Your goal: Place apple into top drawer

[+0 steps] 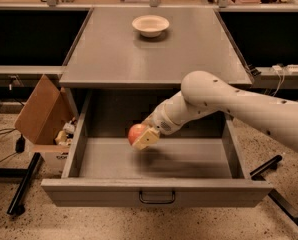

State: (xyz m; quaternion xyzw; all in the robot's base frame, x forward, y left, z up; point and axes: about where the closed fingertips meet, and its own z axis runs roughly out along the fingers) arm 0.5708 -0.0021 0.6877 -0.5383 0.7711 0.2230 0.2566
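Camera view looking down at a grey cabinet with its top drawer point(154, 191) pulled wide open toward the viewer. A white robot arm point(229, 101) reaches in from the right. Its tool point(142, 136) hangs inside the drawer opening, above the left half of the drawer's bottom, clamped on a red-orange apple point(136, 132). The apple sits at the tool's tip, on the side away from the arm, with one tan finger point(147, 138) pressed against its lower edge. It appears clear of the bottom, with a soft shadow lying just beneath the tool. From this, the drop spot seems to lie straight below the tool, a short lowering away. Well behind and above the tool, a cream bowl point(150, 25) rests on the cabinet's surface point(114, 59).
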